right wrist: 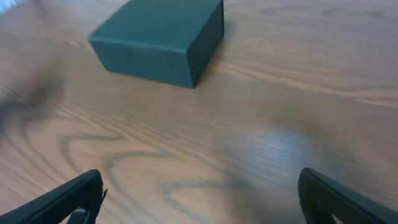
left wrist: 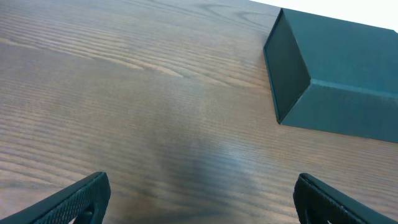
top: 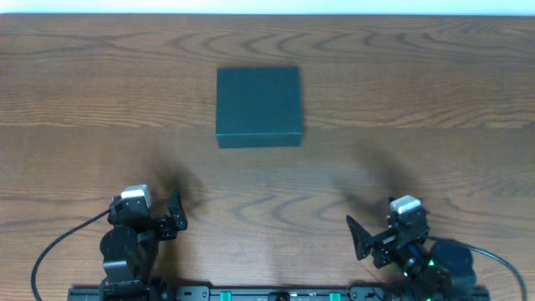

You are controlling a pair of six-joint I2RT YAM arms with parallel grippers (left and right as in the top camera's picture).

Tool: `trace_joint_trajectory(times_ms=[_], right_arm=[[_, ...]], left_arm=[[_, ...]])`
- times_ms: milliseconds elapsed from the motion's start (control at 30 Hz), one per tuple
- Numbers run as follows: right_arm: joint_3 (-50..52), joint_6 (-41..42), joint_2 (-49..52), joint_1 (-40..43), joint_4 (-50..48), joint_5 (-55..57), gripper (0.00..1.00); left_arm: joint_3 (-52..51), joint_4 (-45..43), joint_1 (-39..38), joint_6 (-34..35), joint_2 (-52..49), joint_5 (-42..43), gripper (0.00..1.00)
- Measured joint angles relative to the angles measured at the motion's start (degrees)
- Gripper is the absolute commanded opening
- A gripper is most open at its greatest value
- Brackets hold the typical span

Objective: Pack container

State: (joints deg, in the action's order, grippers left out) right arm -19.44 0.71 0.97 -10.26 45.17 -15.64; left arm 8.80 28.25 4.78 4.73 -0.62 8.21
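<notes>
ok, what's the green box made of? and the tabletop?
The container looks like rigid paperboard, matte dark green: sharp folded edges, no glare; plastic not excluded. The table looks like wood or wood-grain laminate, satin: grain lines, soft reflections.

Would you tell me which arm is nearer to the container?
Left, by a little. The left arm sits near-side and left of the container; the right arm near-side and right, farther back.
</notes>
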Motion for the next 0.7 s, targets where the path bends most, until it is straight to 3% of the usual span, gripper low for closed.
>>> trace_joint_trajectory(times_ms=[700], right_arm=[[8.68,-2.67,-0.13,0.0,0.92,0.09,0.99]], left_arm=[[0.0,0.0,0.0,0.0,0.0,-0.02,0.95]])
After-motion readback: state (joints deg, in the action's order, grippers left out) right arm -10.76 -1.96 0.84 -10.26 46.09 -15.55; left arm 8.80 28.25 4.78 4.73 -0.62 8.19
